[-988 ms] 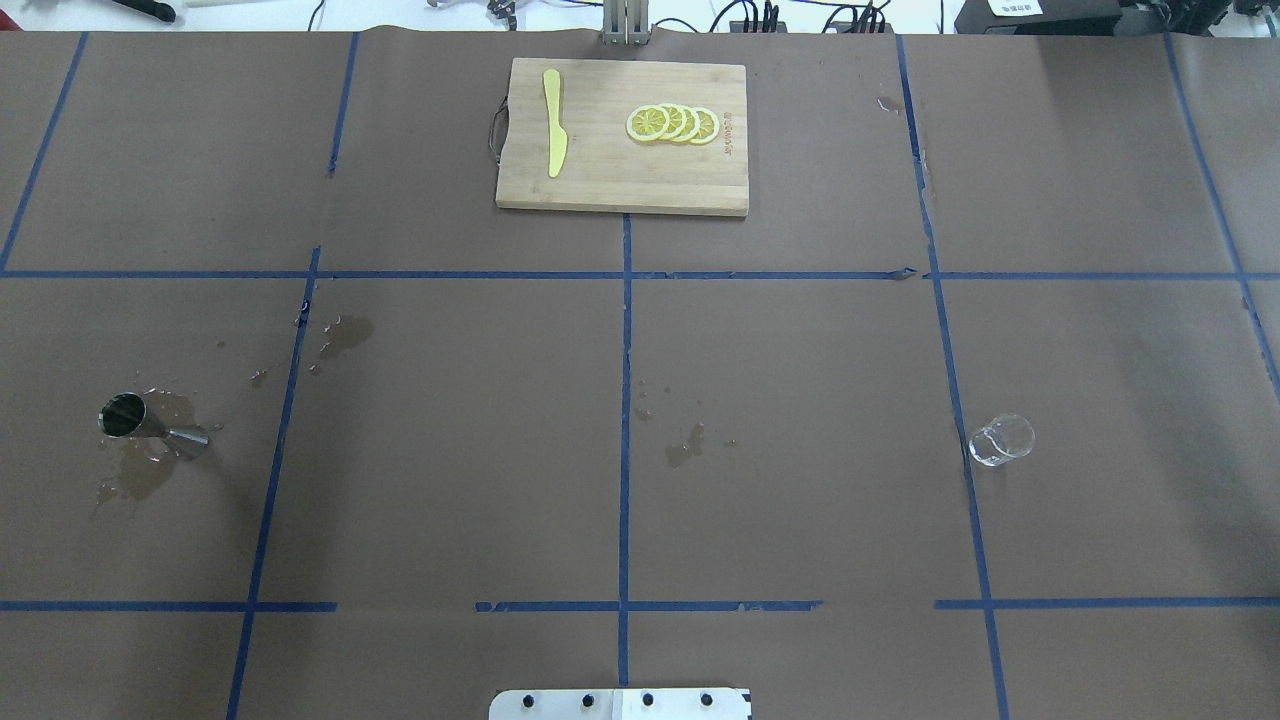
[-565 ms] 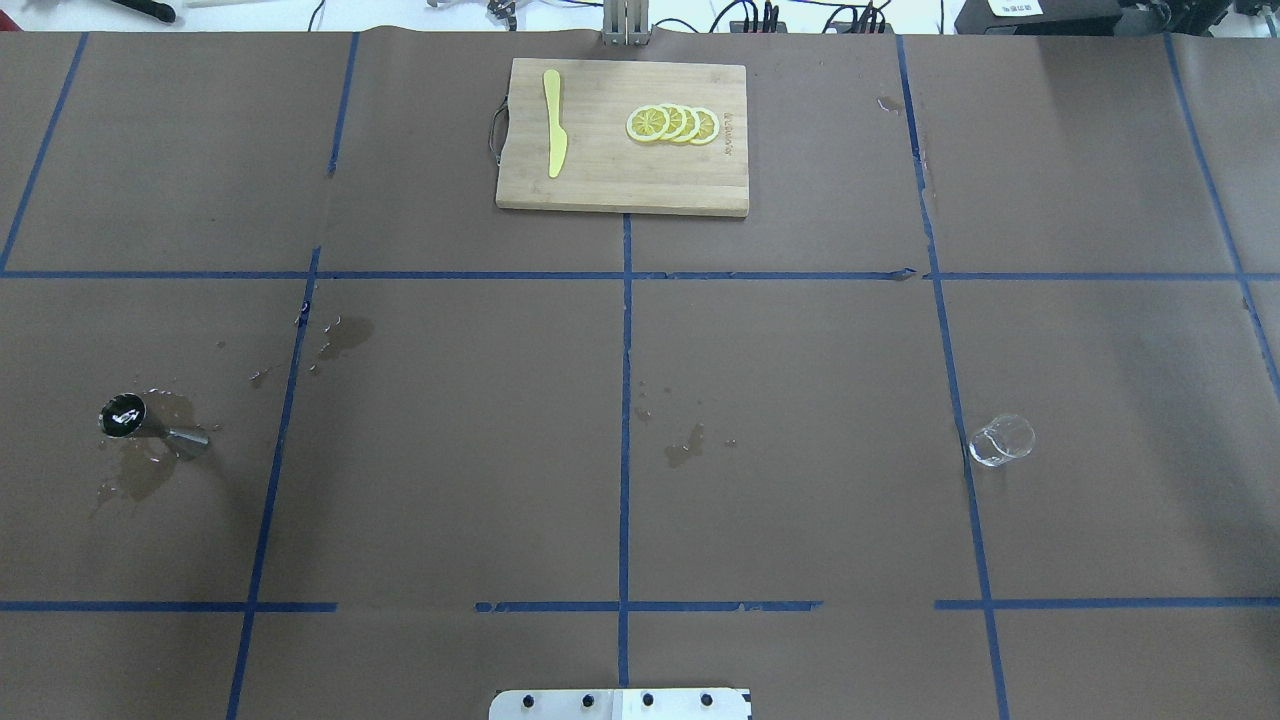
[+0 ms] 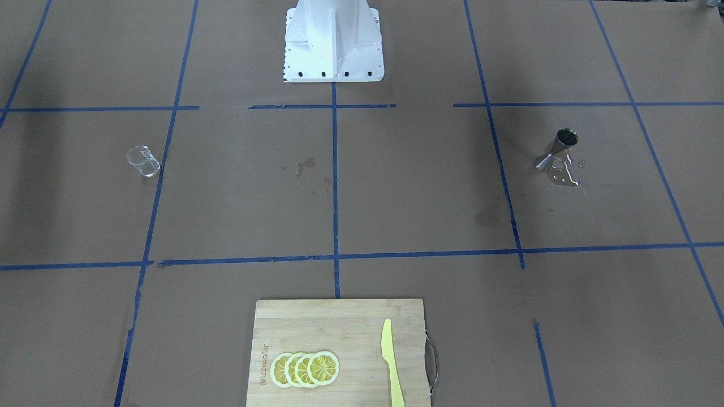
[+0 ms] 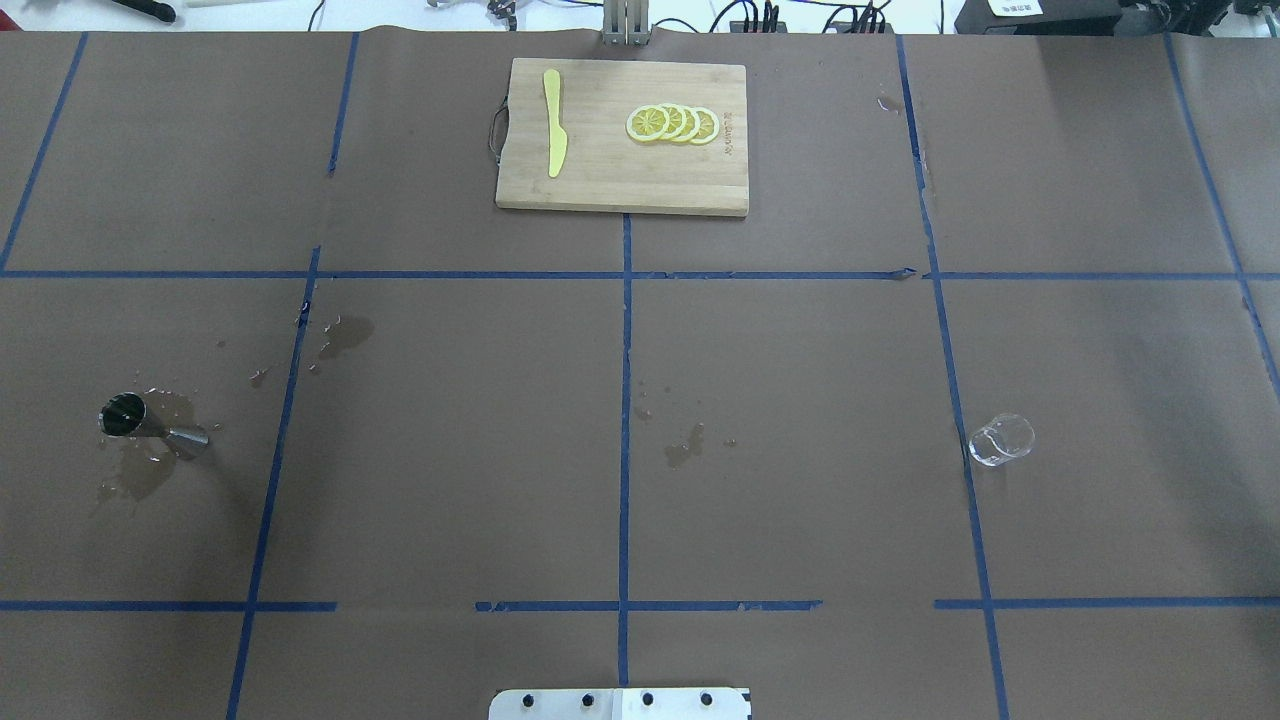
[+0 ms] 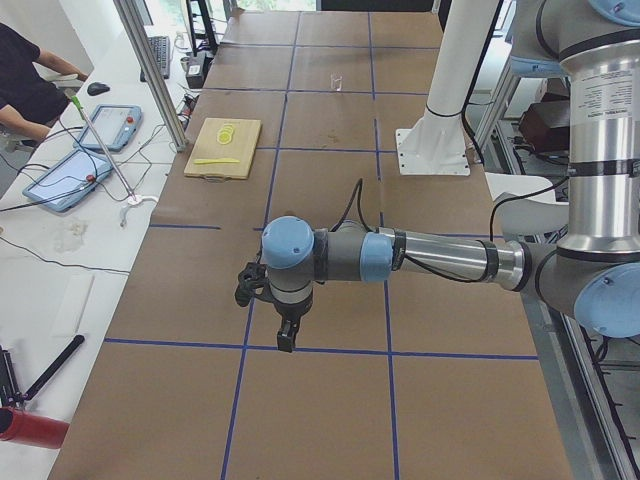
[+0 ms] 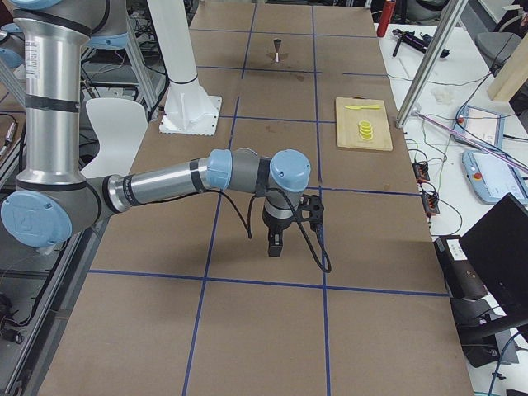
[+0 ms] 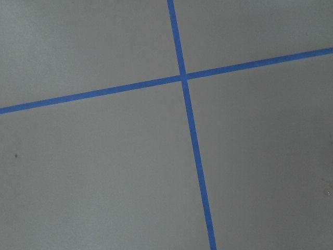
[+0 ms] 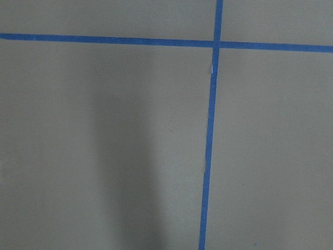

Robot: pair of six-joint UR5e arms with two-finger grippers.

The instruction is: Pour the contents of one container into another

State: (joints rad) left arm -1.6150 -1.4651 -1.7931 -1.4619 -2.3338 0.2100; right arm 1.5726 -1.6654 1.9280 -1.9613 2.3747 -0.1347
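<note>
Side views only: left pincer [image 5: 286,338], right pincer [image 6: 275,246], opening cannot be told; clear beaker [image 4: 1001,440], steel jigger [image 4: 152,426] in puddle [image 4: 135,478], well apart from both.

path beaker [image 4: 1001,440] to jigger [image 4: 152,425]: bare table [image 4: 800,400] | cutting board [image 4: 622,170]: far edge, well aside | puddle [image 4: 135,478] at jigger foot

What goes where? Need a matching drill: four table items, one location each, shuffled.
1. small clear glass beaker
2. shiny steel hourglass-shaped jigger
3. flat yellow knife
4. fanned yellow lemon slices

A. wooden cutting board, end away from its metal handle
B. amid wet spill marks, robot's left side
C. beside a blue tape line, robot's right side
D. cutting board, end near its handle

Pairs: 1-C, 2-B, 3-D, 4-A.
</note>
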